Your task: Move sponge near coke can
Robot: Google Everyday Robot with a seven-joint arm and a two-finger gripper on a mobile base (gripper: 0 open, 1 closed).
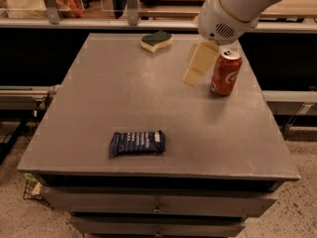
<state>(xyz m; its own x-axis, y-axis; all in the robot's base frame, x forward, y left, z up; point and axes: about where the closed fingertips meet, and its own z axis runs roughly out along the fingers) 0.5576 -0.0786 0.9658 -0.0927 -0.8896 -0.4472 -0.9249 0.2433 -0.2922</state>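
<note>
The sponge (156, 39), dark green on top with a pale yellow body, lies flat at the far edge of the grey table (99, 98), left of centre. The coke can (226, 73), red with a silver top, stands upright on the right side of the table. My gripper (192, 77), cream-coloured, hangs from the white arm (233, 9) above the table. It is just left of the can and to the right of and nearer than the sponge. It touches neither and holds nothing that I can see.
A dark blue snack wrapper (137, 143) lies flat near the table's front edge, left of centre. A counter with metal posts (132, 4) runs behind the table. Drawers (158, 207) sit below the table front.
</note>
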